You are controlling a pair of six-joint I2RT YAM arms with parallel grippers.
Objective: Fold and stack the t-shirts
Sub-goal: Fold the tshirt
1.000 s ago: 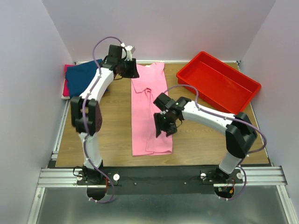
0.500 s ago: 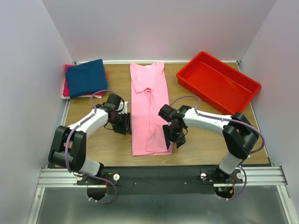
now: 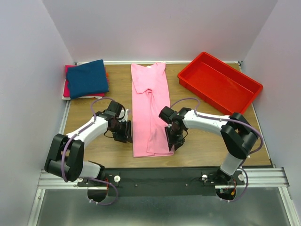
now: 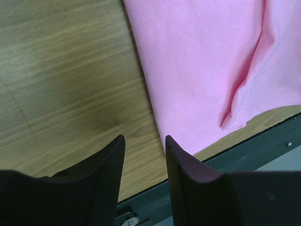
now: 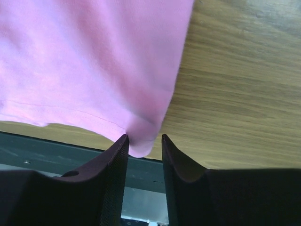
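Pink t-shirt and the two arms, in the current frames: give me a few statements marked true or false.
1. The right gripper has its fingers on either side of the near right corner of the pink t-shirt. True.
2. The pink t-shirt lies in the red tray. False: it lies stretched out on the wooden table, and the tray stands apart at the far right.
3. The left gripper has cloth between its fingers. False: they are over bare wood beside the shirt's left edge, with nothing between them.
4. A folded navy t-shirt tops the stack at the far left. True.
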